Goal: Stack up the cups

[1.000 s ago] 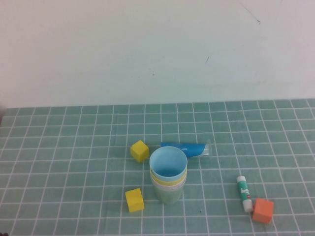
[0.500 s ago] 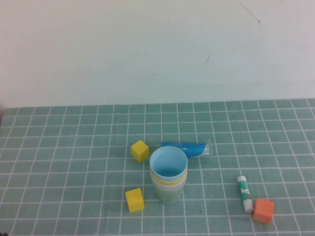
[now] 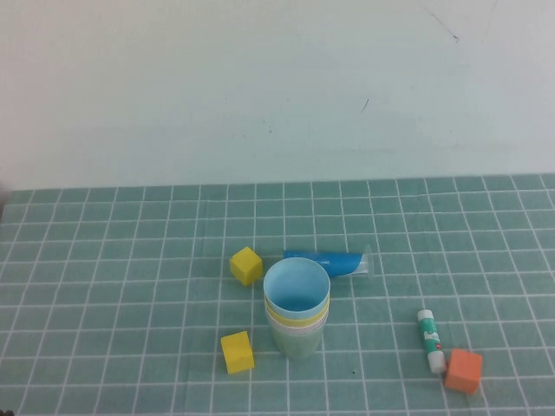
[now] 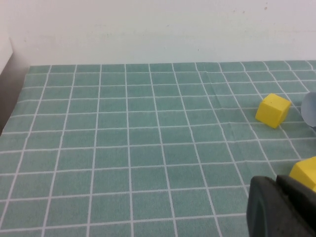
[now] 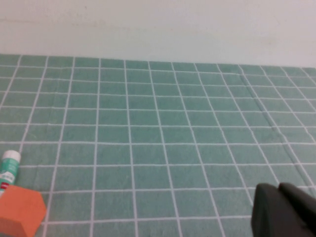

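Observation:
The four cups stand nested in one upright stack in the middle of the green grid mat. The light blue cup (image 3: 297, 286) is innermost on top, with the yellow rim (image 3: 297, 311), the pale pink rim (image 3: 297, 325) and the pale green cup (image 3: 297, 345) below. An end of a blue tube shows in the left wrist view (image 4: 310, 109). Neither gripper shows in the high view. My left gripper (image 4: 277, 185) is shut and empty, well above the mat, apart from the stack. My right gripper (image 5: 279, 190) is shut and empty over bare mat.
A blue tube (image 3: 328, 261) lies just behind the stack. Two yellow cubes (image 3: 246, 265) (image 3: 237, 353) sit left of the stack and show in the left wrist view (image 4: 272, 110) (image 4: 306, 172). A glue stick (image 3: 430, 341) and an orange cube (image 3: 464, 371) lie at the right.

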